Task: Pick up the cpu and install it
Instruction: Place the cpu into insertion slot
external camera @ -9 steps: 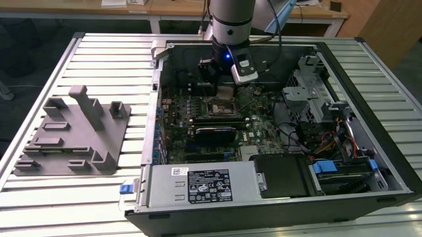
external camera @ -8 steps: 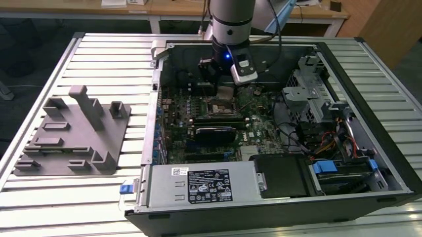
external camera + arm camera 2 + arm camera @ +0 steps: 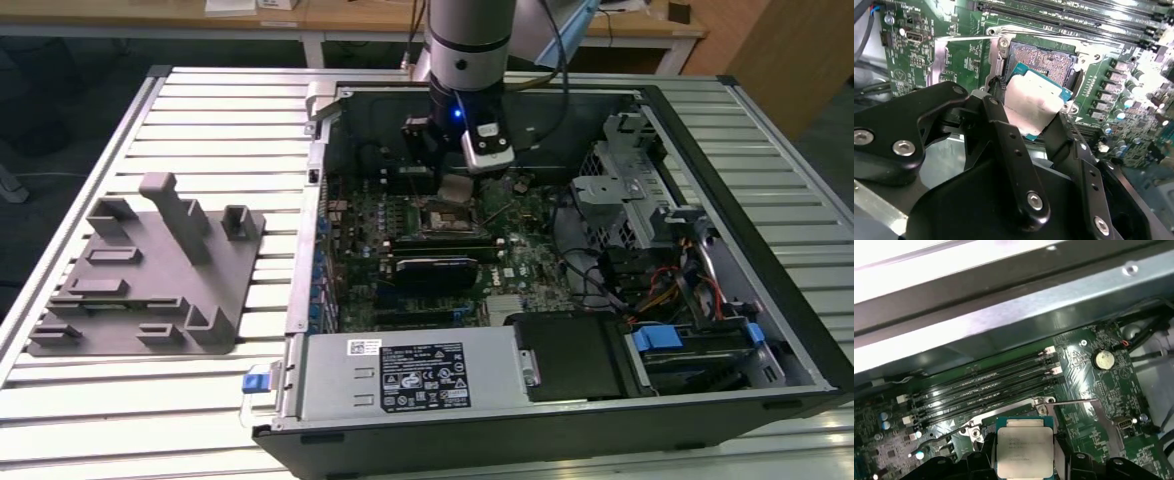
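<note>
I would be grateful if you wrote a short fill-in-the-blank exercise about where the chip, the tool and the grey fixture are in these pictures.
1. The silver-topped chip clamped in the tool is the ____.
2. It hangs over the motherboard's open, black-framed ____.
3. The grey fixture stands outside the computer case, on the exterior view's ____.

Missing words: cpu; socket; left.
</note>
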Controlling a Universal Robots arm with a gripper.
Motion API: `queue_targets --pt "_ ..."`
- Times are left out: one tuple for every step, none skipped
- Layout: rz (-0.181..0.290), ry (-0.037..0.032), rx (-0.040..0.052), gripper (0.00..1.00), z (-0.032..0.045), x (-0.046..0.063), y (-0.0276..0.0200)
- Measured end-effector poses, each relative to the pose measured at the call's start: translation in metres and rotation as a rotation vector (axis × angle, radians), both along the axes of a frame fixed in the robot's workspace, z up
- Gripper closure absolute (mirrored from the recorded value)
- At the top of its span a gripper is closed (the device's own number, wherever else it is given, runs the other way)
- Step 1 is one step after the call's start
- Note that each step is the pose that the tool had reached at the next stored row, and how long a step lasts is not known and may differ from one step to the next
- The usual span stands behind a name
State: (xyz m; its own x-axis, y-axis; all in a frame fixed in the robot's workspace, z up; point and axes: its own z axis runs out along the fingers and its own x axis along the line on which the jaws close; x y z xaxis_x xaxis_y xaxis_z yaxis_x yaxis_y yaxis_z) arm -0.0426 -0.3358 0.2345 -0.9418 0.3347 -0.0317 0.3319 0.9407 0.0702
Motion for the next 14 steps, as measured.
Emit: queue_targets --pt "-0.012 0.0000 0.0001 0.46 0.0000 0.0000 0.0000" --pt "-0.024 0.0000 0.0000 0.46 0.0000 0.0000 0.0000" --pt "-0.035 0.0000 0.0000 0.46 0.0000 0.0000 0.0000" --pt "-0.047 0.0000 0.0001 0.46 -0.0001 0.0000 0.0000" --pt "-0.059 0.0000 0.0000 0.46 0.0000 0.0000 0.0000" --pt "-0.070 0.0000 0.0000 0.46 0.0000 0.0000 0.0000" --pt "-0.082 0.0000 0.0001 0.46 -0.0001 0.0000 0.0000" --pt "-0.095 0.0000 0.0000 0.46 -0.0001 0.0000 0.0000" --pt "-0.106 0.0000 0.0000 0.46 -0.0001 0.0000 0.0000" --pt "-0.118 0.0000 0.0000 0.46 -0.0001 0.0000 0.0000" --pt "-0.129 0.0000 0.0000 0.46 -0.0001 0.0000 0.0000" --pt "-0.141 0.0000 0.0000 0.46 -0.0001 0.0000 0.0000" --pt "-0.153 0.0000 0.0000 0.46 -0.0001 0.0000 0.0000" --pt "-0.168 0.0000 0.0001 0.46 -0.0001 0.0000 0.0000"
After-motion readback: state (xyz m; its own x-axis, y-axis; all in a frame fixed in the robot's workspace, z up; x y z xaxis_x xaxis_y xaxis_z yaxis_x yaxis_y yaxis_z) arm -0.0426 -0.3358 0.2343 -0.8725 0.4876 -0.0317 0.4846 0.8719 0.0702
